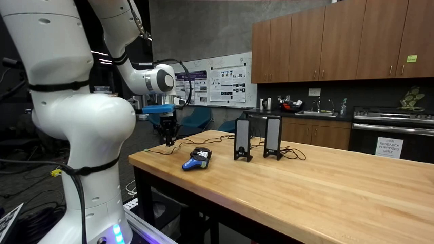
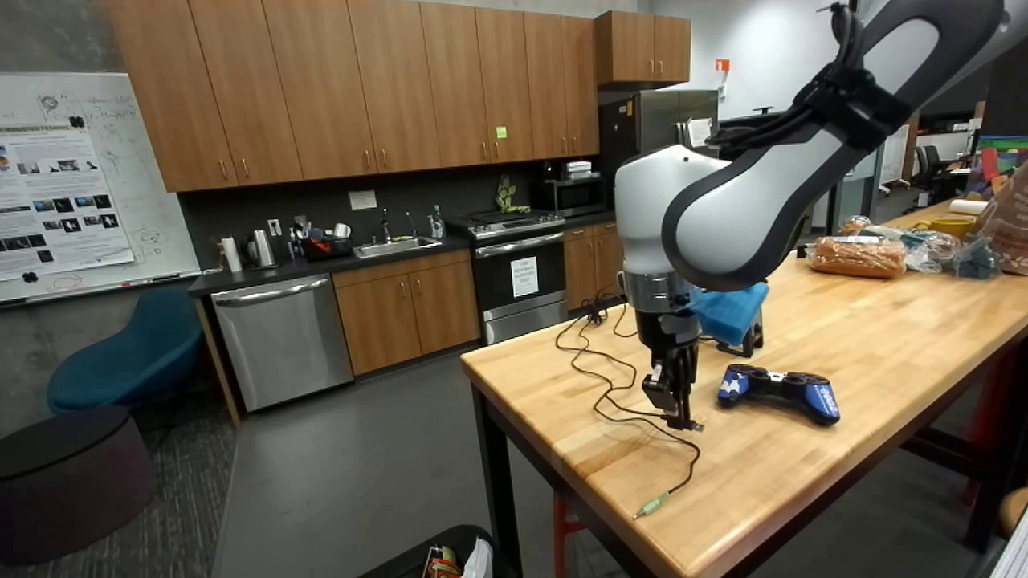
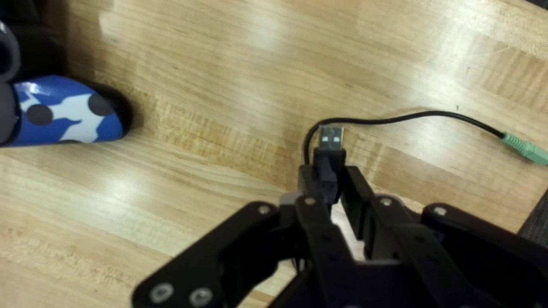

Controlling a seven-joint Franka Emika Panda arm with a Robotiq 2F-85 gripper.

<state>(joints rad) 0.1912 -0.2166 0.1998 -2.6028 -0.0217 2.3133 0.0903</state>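
My gripper (image 3: 329, 182) is shut on a black USB plug (image 3: 330, 164), its metal end pointing away from the fingers. In both exterior views the gripper (image 1: 169, 142) (image 2: 679, 413) points down, just above the wooden table (image 1: 305, 183) near its end. The plug's metal tip also shows in an exterior view (image 2: 697, 427). A thin black cable (image 3: 411, 115) with a green audio plug (image 3: 528, 149) runs beneath and beside the held plug. A blue, white and black game controller (image 3: 68, 111) lies close by; it also shows in both exterior views (image 1: 197, 158) (image 2: 777, 392).
Two grey and black speakers (image 1: 242, 137) (image 1: 273, 137) stand upright on the table with tangled cables (image 1: 291, 152). One speaker (image 2: 752, 339) is partly hidden behind the arm. Bagged food (image 2: 855, 257) and a yellow item (image 2: 944, 227) sit at the table's far end. The table's end edge (image 2: 554, 449) is near the gripper.
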